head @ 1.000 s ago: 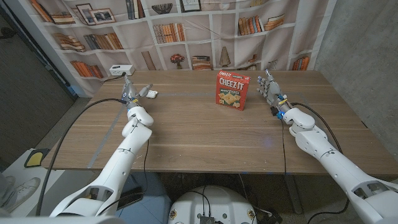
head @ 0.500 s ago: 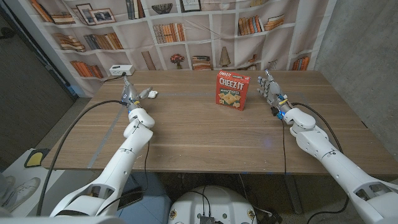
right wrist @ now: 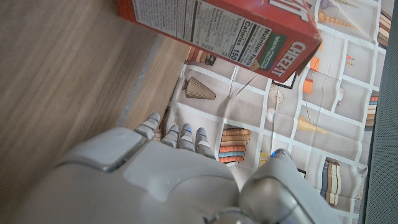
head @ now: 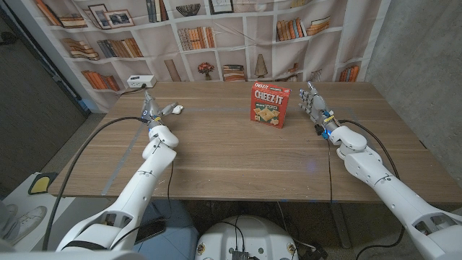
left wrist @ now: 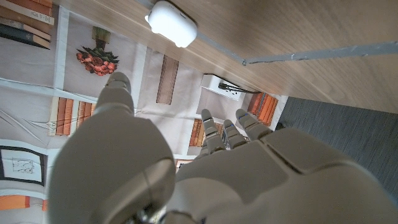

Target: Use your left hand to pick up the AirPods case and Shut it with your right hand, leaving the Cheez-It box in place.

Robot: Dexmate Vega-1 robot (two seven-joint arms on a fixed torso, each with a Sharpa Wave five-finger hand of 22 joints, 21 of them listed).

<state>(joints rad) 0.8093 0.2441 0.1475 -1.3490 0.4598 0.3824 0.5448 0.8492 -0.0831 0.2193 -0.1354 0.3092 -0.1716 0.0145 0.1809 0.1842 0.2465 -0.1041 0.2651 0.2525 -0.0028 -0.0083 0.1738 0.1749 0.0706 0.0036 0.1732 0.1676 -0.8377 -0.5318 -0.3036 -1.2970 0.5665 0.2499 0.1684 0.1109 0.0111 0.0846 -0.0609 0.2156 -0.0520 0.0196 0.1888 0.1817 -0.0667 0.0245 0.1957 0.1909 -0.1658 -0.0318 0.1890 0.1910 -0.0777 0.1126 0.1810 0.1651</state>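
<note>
- The bench (head: 238, 155) is a wooden top with a printed bookshelf backdrop (head: 216, 36) behind its far edge.
- The box (head: 268, 104), a red Cheez-It carton, stands upright on the far middle part of the bench and serves as the landmark here.
- The case (head: 177, 110), small, white and rounded, lies on the bench well to the left of the box, near the far edge; the left wrist view (left wrist: 171, 23) shows it as a smooth white pebble shape with no gap visible along it.
- The left robot hand (head: 150, 110) is just beside the case, on the side away from the box, fingers reaching toward the backdrop; the head view cannot settle whether a fingertip touches the case.
- In the left wrist view the left robot hand (left wrist: 186, 168) has its fingers (left wrist: 214, 134) extended and apart, with nothing between them, and the case lies beyond the fingertips.
- The right robot hand (head: 312, 102) stands just to the right of the box, apart from it, fingers pointing level toward the backdrop and spread, holding nothing.
- From the right wrist view the right robot hand (right wrist: 180, 174) has its fingers (right wrist: 177, 134) straight, and the box (right wrist: 230, 28) shows its nutrition panel, tilted only by the turned camera.
- A white power strip (head: 138, 81) sits at the far left corner, far left of the box.
- A black cable (head: 94, 141) trails from the left arm across the bench.
</note>
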